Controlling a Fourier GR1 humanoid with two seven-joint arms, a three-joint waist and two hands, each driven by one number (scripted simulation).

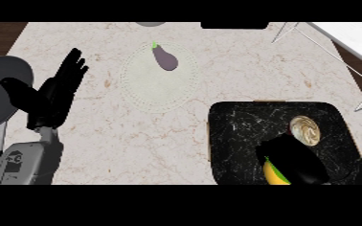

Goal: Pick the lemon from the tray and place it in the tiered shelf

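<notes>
In the head view, the right hand (293, 160) reaches down over the black marbled tray (233, 124), its fingers curled round the smooth yellow lemon (272, 173) at the tray's near edge, apparently to lift it, just beside a round swirled bun (305, 128). The left hand (60, 88) rests open at the left over the speckled stone counter (106, 139), fingers straight, while a glossy purple eggplant (165, 58) lies on a pale round placemat (152, 96); thin metal rods (311, 36) at the upper right may belong to the shelf.

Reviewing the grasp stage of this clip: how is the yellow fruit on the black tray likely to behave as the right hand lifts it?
The lemon looks rounded and smooth, so it would probably roll on the flat tray if nudged. The right hand covers most of it, fingers curled over, so its shape probably suits an enclosing grasp. It likely stays stiff rather than deforming, though its skin could be slippery.
</notes>
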